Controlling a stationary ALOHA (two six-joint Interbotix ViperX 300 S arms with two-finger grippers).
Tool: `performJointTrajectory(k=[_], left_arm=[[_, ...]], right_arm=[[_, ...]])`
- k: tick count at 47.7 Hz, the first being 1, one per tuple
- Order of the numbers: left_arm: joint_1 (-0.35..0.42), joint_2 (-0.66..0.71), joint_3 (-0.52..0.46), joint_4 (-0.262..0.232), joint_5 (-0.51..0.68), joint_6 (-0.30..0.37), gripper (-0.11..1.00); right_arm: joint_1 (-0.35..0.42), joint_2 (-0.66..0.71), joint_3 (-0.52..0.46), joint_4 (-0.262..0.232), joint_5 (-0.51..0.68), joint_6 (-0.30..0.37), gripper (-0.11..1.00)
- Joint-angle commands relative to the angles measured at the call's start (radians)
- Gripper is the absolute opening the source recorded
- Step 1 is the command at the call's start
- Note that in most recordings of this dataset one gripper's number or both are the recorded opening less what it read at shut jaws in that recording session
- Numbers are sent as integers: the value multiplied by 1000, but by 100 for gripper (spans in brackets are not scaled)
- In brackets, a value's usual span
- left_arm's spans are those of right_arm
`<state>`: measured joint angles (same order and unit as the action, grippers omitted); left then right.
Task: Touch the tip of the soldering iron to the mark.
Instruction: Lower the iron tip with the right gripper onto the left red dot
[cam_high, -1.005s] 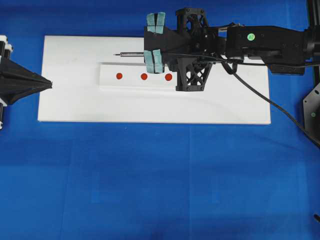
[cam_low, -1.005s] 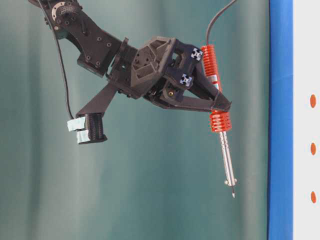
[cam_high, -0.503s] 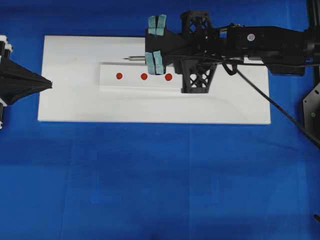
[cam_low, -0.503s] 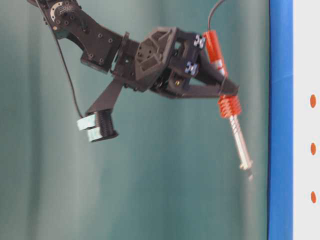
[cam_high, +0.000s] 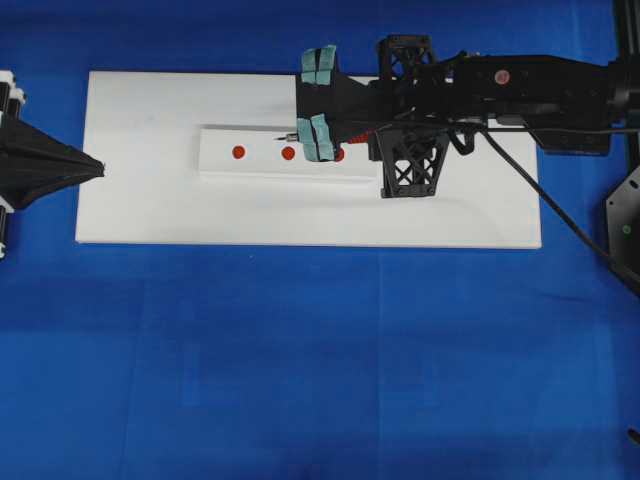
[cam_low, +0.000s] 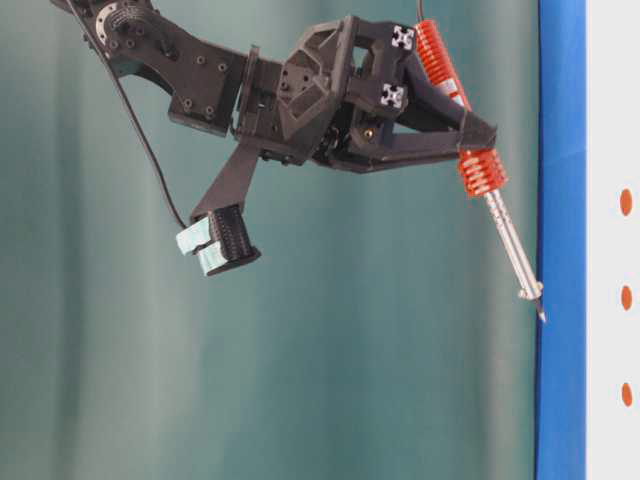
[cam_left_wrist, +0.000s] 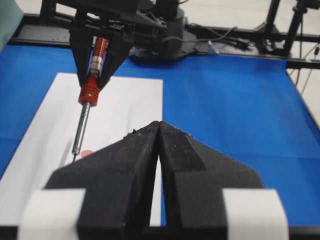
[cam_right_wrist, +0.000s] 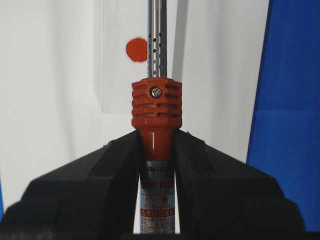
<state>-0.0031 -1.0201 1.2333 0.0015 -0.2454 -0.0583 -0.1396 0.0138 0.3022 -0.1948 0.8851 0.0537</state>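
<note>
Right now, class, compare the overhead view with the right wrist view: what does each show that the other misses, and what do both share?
Only the overhead view shows the left pincer and all three dots, including the mark. Only the right wrist view shows the handle's printed label and the shaft's vent holes. Both show the right pincer shut on the soldering iron, over the white strip.

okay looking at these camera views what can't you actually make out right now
- Whether the soldering iron tip touches the strip: table-level view leaves it unclear.
- The mark: out of frame in the right wrist view.
- Third dot: overhead, mostly hidden under the right gripper.
- Left gripper: blocks the left wrist view's foreground.
</note>
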Motion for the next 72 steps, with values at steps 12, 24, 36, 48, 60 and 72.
performJointTrajectory(k=[12, 24, 36, 48, 60, 72], left_arm=[[-2, 5, -11, 2, -5, -2, 0], [-2, 5, -11, 2, -5, -2, 0], [-2, 5, -11, 2, -5, -2, 0], [-2, 5, -11, 2, -5, -2, 0], [-2, 5, -11, 2, -5, -2, 0], [-2, 6, -11, 2, -5, -2, 0]], right_arm=[[0, -40, -28, 2, -15, -3, 6], [0, -40, -28, 2, -15, -3, 6], [0, -40, -28, 5, -15, -2, 6], [2, -35, -28, 5, -38, -2, 6], [2, -6, -38, 5, -58, -2, 6], [2, 49, -71, 5, -87, -3, 6]])
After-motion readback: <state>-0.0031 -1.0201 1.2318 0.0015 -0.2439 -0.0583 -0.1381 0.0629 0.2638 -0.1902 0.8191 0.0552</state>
